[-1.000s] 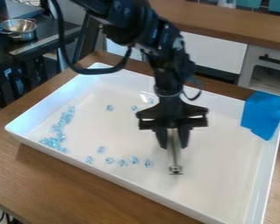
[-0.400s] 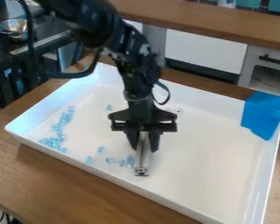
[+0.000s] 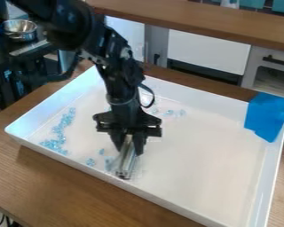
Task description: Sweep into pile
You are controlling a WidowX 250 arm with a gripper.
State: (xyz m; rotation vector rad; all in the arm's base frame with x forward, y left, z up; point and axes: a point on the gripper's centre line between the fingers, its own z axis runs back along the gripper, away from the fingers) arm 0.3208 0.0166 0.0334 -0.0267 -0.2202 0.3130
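Silver metal bar pinched in my gripper, I've swept leftward across the white tray, bunching loose blue beads at lower left of centre, nearer the left-hand cluster. Stragglers at upper centre probably need another pass.

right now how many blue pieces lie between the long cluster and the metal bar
At least 3: one blue piece nearest the white tray's front wall, another behind it, and one beside the metal bar, where blur may hide others.
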